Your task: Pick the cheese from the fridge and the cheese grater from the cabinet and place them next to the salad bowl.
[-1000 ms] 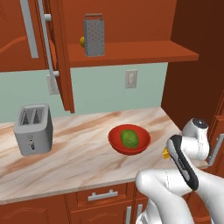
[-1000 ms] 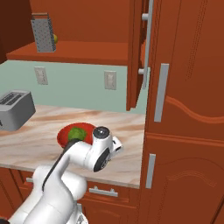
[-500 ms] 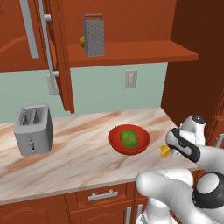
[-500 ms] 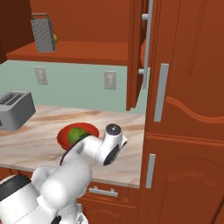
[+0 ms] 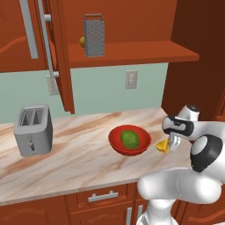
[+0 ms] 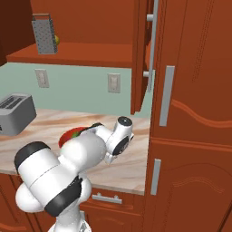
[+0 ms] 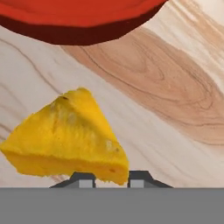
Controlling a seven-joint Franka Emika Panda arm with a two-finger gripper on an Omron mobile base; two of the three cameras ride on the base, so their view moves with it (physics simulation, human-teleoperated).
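Cheese (image 7: 70,135) is sitting pinched in the gripper (image 7: 111,178) right beside the salad bowl (image 5: 117,145); releasing carelessly risks it tipping against the rim.

Bright, even rendered light — soft shadows; no glare.

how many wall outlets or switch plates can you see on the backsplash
2: one plate right of the open cabinet door, another partly behind its edge. More may be hidden.

Silver toaster (image 5: 33,130) stands on marble counter (image 5: 79,162).
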